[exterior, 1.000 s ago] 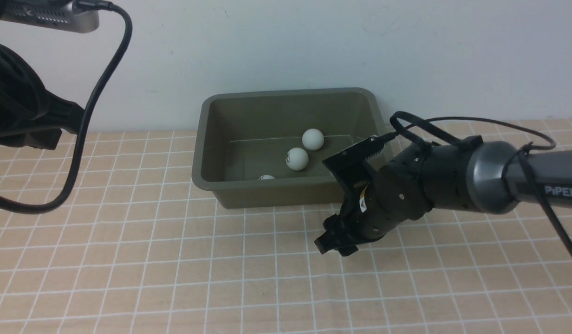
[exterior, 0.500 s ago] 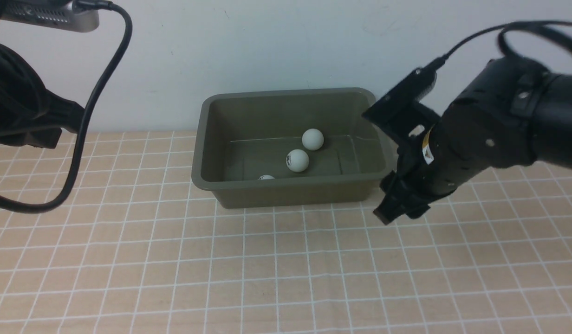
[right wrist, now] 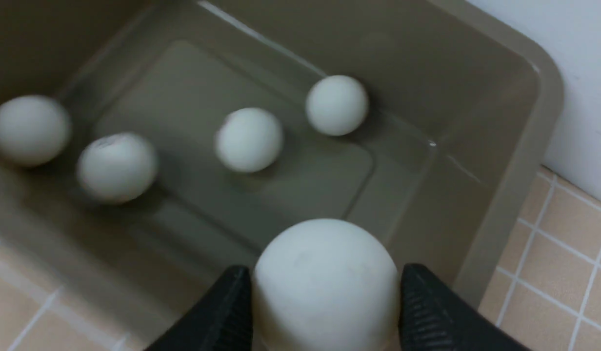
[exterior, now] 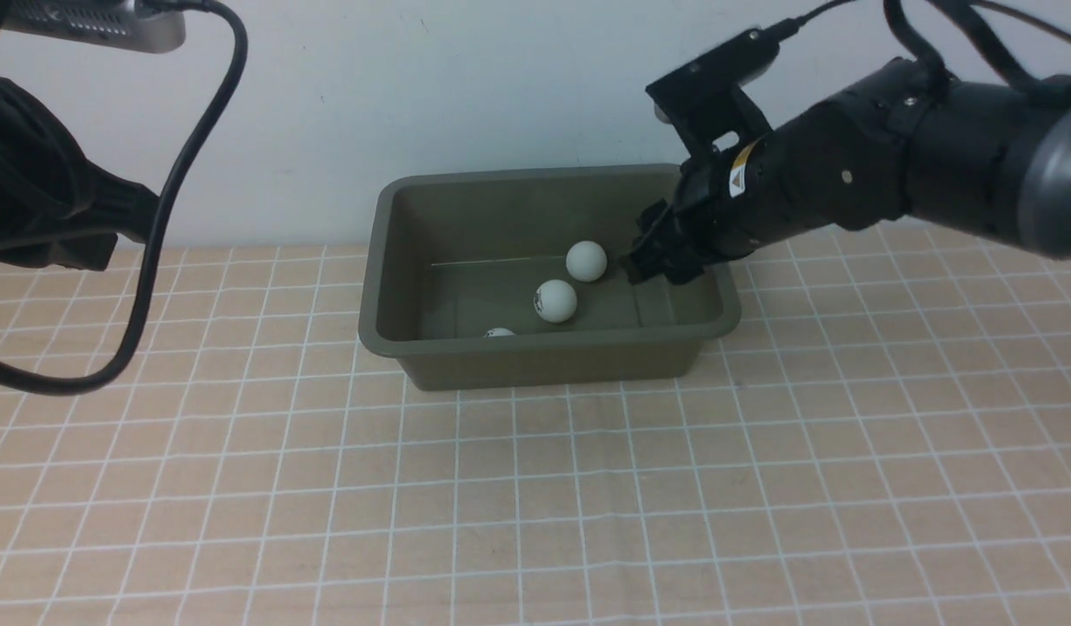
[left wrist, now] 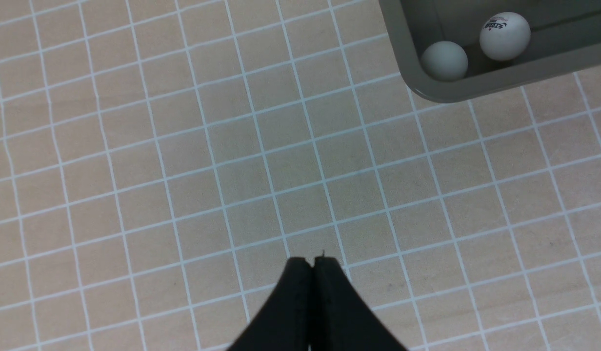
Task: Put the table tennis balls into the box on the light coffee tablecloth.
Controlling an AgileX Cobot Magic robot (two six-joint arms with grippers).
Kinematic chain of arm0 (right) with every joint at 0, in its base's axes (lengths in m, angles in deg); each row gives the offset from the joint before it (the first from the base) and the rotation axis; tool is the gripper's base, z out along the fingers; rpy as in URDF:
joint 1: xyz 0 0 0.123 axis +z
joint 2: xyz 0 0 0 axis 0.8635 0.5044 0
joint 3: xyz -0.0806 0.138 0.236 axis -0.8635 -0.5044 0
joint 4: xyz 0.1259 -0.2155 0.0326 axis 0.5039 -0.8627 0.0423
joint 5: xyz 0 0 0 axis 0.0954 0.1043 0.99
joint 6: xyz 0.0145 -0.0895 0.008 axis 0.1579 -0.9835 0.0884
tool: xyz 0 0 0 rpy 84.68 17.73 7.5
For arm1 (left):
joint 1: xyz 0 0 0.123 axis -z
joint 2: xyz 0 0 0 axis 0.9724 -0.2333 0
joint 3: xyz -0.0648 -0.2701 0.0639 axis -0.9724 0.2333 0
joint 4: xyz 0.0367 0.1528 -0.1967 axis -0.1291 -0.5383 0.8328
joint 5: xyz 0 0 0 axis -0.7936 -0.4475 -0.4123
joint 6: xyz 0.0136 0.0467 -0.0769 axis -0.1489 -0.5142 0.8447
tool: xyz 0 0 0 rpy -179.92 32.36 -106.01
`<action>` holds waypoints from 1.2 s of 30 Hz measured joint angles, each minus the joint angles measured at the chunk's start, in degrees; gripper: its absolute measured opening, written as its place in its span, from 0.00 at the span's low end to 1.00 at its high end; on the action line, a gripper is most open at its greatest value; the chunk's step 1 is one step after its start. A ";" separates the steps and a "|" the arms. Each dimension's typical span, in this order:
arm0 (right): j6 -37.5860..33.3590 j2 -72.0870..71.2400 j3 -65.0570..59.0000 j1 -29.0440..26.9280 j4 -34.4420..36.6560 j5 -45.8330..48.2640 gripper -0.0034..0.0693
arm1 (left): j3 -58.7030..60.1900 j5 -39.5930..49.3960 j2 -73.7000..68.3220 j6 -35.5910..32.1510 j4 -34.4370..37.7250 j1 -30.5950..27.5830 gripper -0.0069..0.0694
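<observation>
While my left end effector [left wrist: 310, 265] idles pressed together, my right end effector [right wrist: 325, 292] pinches a fifth ball [right wrist: 325, 258] over the box [right wrist: 525, 146] for release.

We catch only the crown of one ball [exterior: 498, 332] behind the near wall of the box [exterior: 535, 361], two balls [right wrist: 30, 127] smeared by blur in our right wrist view, the nearest ball [right wrist: 325, 273] cut off by that view's edge.

The grid-lined tablecloth [exterior: 535, 487] lies flat, bearing the olive-green box [exterior: 544, 365] toward its far edge by the wall [exterior: 501, 87].
</observation>
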 joint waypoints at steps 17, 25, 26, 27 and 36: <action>-17.76 7.59 11.85 -5.28 21.57 9.28 0.66 | 0.00 0.00 0.00 0.00 0.36 0.00 0.00; -16.81 2.61 18.52 -5.28 14.49 16.63 0.65 | 0.00 -0.56 0.00 0.00 0.75 0.00 0.00; -15.89 0.34 19.19 -5.41 12.57 17.16 0.63 | 0.00 -1.54 0.00 0.00 1.03 0.00 0.00; -15.51 -0.49 19.35 -5.42 12.34 17.16 0.63 | 0.00 -1.72 0.00 0.00 1.13 0.00 0.00; -12.32 -19.33 20.22 -10.44 6.07 18.56 0.38 | 0.01 -7.85 0.00 -0.30 2.78 0.00 0.00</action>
